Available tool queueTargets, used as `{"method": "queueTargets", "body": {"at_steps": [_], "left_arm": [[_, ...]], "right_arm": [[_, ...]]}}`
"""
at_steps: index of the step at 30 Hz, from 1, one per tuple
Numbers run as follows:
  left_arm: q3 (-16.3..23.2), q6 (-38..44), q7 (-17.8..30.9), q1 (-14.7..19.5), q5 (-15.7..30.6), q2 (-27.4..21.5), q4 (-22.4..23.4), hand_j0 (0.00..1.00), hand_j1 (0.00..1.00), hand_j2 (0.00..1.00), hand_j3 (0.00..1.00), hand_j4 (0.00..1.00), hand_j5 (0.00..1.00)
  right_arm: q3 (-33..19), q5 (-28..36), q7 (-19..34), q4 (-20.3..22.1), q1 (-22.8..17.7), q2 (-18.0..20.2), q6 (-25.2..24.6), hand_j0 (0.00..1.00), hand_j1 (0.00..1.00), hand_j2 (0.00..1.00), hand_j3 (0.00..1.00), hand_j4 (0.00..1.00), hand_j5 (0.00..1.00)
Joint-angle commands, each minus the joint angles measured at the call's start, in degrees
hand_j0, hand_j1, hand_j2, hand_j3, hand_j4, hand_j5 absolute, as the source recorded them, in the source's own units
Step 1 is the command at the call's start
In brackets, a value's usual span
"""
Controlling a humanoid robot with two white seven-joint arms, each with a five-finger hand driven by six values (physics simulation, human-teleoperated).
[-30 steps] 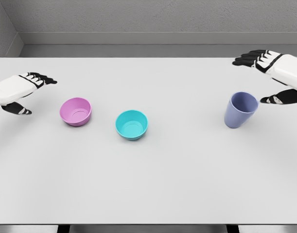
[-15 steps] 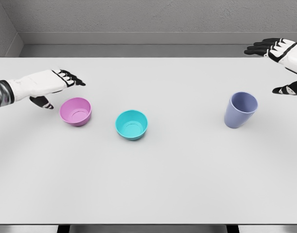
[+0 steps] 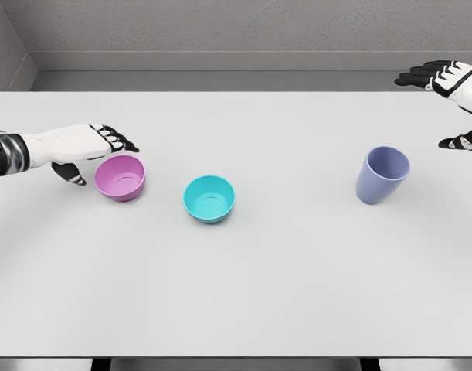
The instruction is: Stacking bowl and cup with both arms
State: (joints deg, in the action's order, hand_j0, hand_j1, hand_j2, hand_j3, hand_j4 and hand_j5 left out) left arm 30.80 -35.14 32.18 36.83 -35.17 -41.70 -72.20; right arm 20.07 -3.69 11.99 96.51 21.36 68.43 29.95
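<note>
Head view: all three vessels stand upright and apart on the white desk (image 3: 243, 294).
Left hand (image 3: 89, 148): fingers spread, empty, just behind the pink bowl (image 3: 120, 177), placed to grip its rim.
Teal bowl (image 3: 209, 198): mid-desk, probably my stacking base.
Right hand (image 3: 452, 97): spread, empty, well off the purple cup (image 3: 382, 175).

White table (image 3: 243, 294) w/ grey textured wall (image 3: 220, 27) behind, even light.
</note>
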Motion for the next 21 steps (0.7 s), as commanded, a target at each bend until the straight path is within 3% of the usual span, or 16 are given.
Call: {"method": "queueTargets", "body": {"at_steps": [1, 10, 21], "left_arm": [[0.8, 0.1, 0.0, 0.0, 0.4, 0.0, -0.6, 1.0, 1.0, 1.0, 1.0, 1.0, 1.0], [1.5, 0.1, 0.1, -0.9, 0.1, -0.1, -3.7, 1.0, 1.0, 1.0, 1.0, 1.0, 1.0], [1.5, 0.1, 0.1, -1.1, -0.1, 0.0, -4.3, 1.0, 1.0, 1.0, 1.0, 1.0, 1.0]], "right_arm": [[0.0, 0.3, 0.0, 0.0, 0.0, 0.0, -0.1, 1.0, 1.0, 1.0, 1.0, 1.0, 1.0], [0.0, 0.3, 0.0, 0.1, -0.1, 0.0, -0.1, 1.0, 1.0, 1.0, 1.0, 1.0, 1.0], [0.0, 0.3, 0.0, 0.2, -0.2, 0.0, -0.1, 1.0, 1.0, 1.0, 1.0, 1.0, 1.0]]}}
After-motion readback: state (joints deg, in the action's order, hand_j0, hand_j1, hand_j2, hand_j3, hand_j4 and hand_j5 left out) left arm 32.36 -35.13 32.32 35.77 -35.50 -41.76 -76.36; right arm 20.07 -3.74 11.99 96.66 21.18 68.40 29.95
